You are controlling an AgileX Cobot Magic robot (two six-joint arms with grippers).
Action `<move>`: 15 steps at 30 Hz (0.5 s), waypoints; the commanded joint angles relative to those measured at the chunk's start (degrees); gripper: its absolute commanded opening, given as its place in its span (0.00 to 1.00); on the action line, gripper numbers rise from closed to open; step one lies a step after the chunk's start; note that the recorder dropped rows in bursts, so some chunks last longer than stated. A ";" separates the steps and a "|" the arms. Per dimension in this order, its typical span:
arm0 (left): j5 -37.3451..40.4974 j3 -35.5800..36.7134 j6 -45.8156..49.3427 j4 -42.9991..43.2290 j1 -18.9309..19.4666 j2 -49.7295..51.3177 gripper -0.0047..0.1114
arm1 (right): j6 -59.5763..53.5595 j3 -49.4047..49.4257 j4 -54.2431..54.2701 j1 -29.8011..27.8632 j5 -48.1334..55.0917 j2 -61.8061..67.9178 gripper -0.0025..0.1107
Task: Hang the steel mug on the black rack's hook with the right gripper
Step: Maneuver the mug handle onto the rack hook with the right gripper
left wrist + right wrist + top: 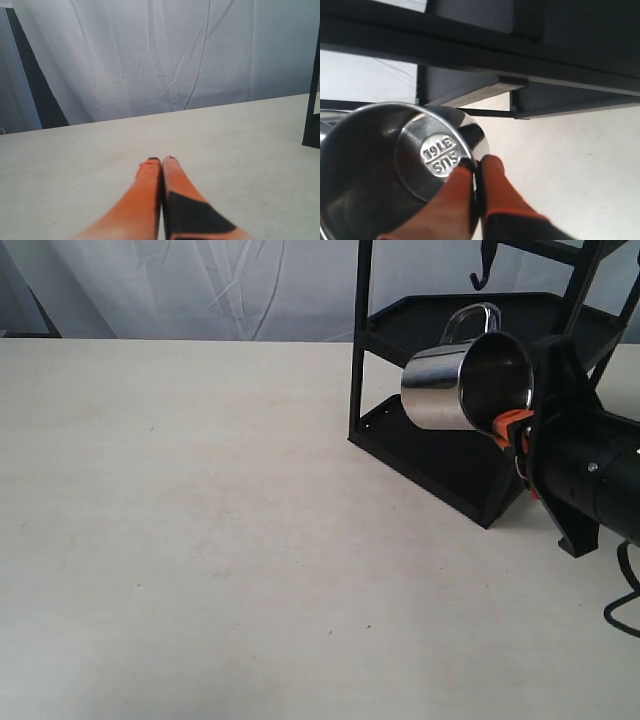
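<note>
Stainless steel is seen gleaming where the steel mug (455, 385) is held aloft on its side above the table (200, 540), in front of the black rack (450, 455), with its open mouth turned toward the right claw (512, 428) and its thin loop handle (472, 320) pointing upward. The mug's rim is pinched by the right claw at its lower edge: in the right wrist view one orange pad (447, 197) is seen inside the cup, near the stamped base, while the other lies against the outer wall. The hook (484, 270) is seen higher on the rack, above the handle and apart from it. The left claw (161, 165) is shown clenched on nothing, its orange fingertips pressed together over the bare table.
</note>
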 commanded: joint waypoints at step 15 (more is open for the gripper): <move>-0.30 0.02 -0.14 0.04 -0.27 -0.27 0.05 | 1.22 -4.00 -4.52 -1.87 -1.06 0.08 0.01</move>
